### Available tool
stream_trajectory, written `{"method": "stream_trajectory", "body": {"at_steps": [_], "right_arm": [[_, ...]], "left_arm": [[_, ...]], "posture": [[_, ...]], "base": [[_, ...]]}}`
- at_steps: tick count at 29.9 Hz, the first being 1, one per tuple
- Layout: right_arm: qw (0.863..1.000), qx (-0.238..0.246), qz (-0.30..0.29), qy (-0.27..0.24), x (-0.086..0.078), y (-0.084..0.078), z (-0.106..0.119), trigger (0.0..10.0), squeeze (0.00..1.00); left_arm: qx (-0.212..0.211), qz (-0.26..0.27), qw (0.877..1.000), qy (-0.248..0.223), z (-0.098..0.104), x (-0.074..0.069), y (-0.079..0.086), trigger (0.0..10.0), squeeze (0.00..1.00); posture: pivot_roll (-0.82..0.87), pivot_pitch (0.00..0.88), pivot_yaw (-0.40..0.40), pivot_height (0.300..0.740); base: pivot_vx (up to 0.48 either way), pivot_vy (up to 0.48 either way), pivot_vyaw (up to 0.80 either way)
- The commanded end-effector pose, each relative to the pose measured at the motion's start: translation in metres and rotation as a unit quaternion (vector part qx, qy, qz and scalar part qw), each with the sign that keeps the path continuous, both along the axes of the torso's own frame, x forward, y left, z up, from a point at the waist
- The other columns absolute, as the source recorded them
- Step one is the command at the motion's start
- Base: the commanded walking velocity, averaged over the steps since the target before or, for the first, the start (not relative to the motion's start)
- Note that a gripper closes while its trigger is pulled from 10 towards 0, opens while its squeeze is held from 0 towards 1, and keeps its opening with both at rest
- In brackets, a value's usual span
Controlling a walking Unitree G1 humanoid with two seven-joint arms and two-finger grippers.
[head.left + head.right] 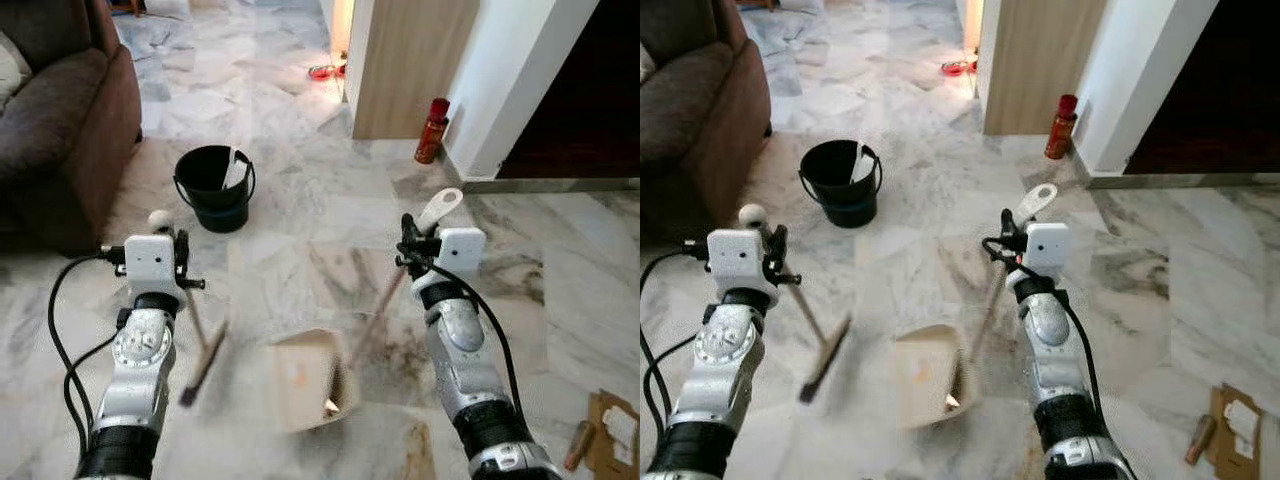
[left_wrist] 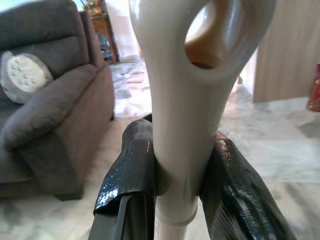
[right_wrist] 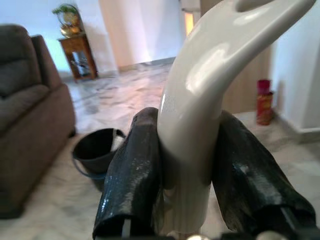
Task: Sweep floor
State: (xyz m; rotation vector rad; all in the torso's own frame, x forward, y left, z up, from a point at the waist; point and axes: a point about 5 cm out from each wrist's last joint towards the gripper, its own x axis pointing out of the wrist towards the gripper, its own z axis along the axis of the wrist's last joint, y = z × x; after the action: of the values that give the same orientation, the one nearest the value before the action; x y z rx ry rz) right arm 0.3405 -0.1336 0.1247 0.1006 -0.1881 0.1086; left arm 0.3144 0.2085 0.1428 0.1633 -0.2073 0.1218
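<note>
Here the left gripper [image 1: 178, 262] is clamped on the cream handle of a short wooden-shafted hand broom [image 1: 203, 355], its shaft slanting down toward lower centre, bristles near the marble floor [image 1: 330, 200]. The right gripper [image 1: 412, 250] pinches the cream loop handle of a tan long-handled dustpan [image 1: 312, 378], tilted so its mouth likely meets the sweep.

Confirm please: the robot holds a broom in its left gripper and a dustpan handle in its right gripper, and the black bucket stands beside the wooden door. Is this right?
Only the bucket's place is wrong. In the left eye view the black bucket stands beside the brown sofa, apart from the wooden door. The left gripper holds the broom, and the right gripper holds the dustpan handle.
</note>
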Motion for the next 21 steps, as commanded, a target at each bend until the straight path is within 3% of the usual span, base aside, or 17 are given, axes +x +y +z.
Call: {"method": "stream_trajectory", "body": {"at_steps": [1, 16, 21], "right_arm": [[1.0, -0.006, -0.011, -0.015, 0.0, -0.0081, 0.0066, 10.0, 0.0], [1.0, 0.006, -0.001, -0.005, 0.001, -0.0049, 0.0049, 10.0, 0.0], [1.0, 0.007, 0.003, -0.001, 0.0005, -0.0008, 0.0036, 10.0, 0.0]], "left_arm": [[0.0, -0.012, 1.0, -0.027, 0.012, 0.0016, -0.0057, 10.0, 0.0], [0.001, -0.008, 1.0, -0.029, 0.014, 0.0018, -0.005, 10.0, 0.0], [-0.027, -0.017, 0.999, -0.037, 0.0171, 0.0017, -0.0094, 10.0, 0.0]], "posture": [[0.09, 0.13, -0.008, 0.74], [0.1, 0.131, -0.009, 0.74], [0.1, 0.131, -0.009, 0.74]], "base": [[0.292, 0.0, 0.0], [0.289, 0.0, 0.0], [0.292, 0.0, 0.0]]}}
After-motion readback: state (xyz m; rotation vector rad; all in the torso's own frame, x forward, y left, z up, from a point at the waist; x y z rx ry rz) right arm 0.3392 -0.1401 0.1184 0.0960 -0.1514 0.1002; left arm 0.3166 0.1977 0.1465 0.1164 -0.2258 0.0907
